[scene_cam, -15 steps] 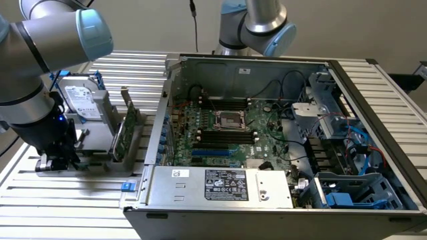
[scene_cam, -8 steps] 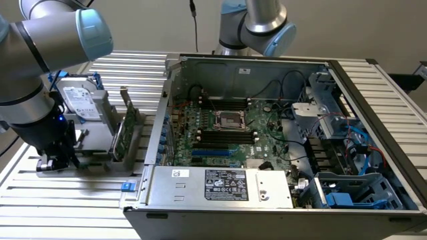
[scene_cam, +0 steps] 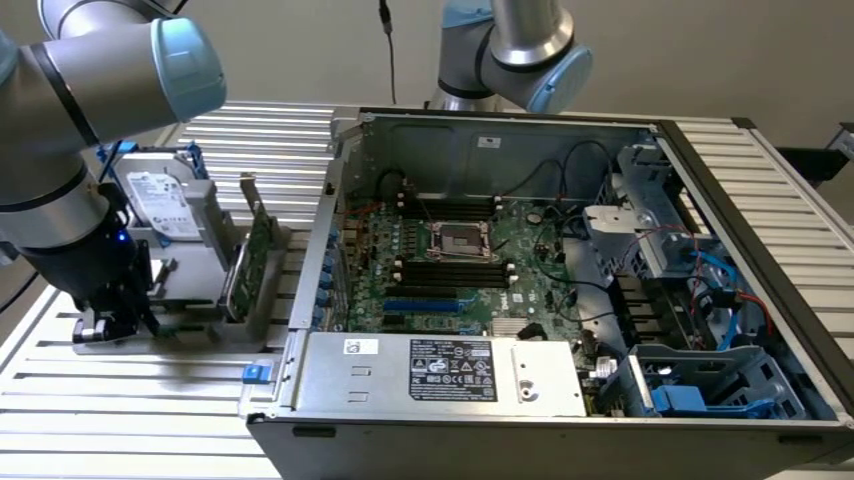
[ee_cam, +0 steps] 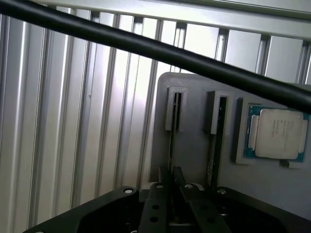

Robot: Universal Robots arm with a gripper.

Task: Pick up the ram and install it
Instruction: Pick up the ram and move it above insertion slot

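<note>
The ram stands on edge in a slot of the grey holder, seen edge-on as a thin dark strip. My gripper is down over it, its two dark fingers drawn together on either side of the stick's near end, shut on it. In the exterior view the gripper sits low on the holder at the exterior view's left, outside the open computer case. The black memory slots lie in the middle of the motherboard.
A second thin stick stands in the neighbouring slot, and a processor chip lies beside it. A black cable crosses the wrist view. A tall green expansion card and a hard drive stand on the holder. A second arm stands behind the case.
</note>
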